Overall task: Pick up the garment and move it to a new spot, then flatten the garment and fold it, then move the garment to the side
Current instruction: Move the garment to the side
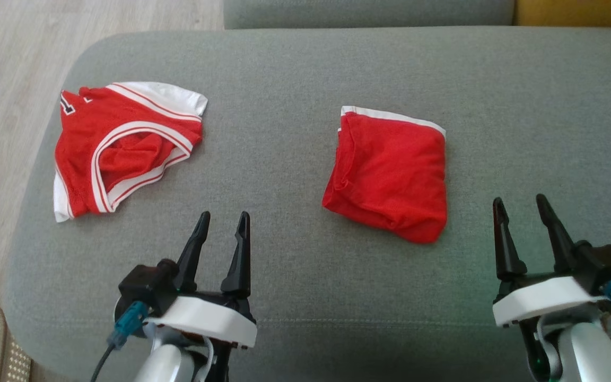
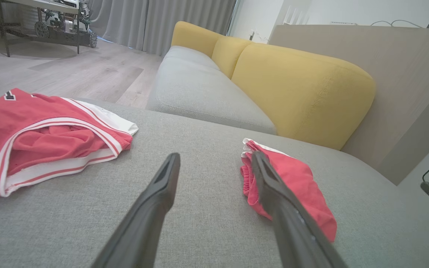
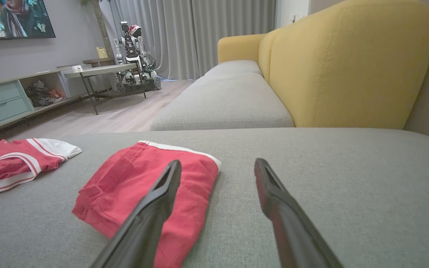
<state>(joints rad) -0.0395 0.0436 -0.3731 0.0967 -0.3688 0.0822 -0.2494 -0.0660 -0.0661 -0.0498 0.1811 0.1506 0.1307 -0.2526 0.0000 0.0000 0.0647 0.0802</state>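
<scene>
Spreading across most of what you are seeing, the grey seat cushion (image 1: 305, 69) is carrying two red pieces. The bigger one, the red-and-white jersey (image 1: 125, 143), is lying rumpled at the far left, close to the cushion's left edge, with one banded opening gaping. It is looking like the garment waiting for you, though that is only my judgement. The folded red garment (image 1: 390, 175) is sitting right of centre as a compact pad, well apart from the jersey. Your left gripper (image 1: 224, 216) is hovering at the near edge, between the two pieces, jaws standing wide and holding nothing. Your right gripper (image 1: 518, 200) is hovering at the near right, beside the folded pad, equally wide and empty. You are probably dealing with light, limp fabric that is going to sag and slide on itself, so I am suggesting you pinch the firmer white-banded edge at two points well apart, not the loose middle.
</scene>
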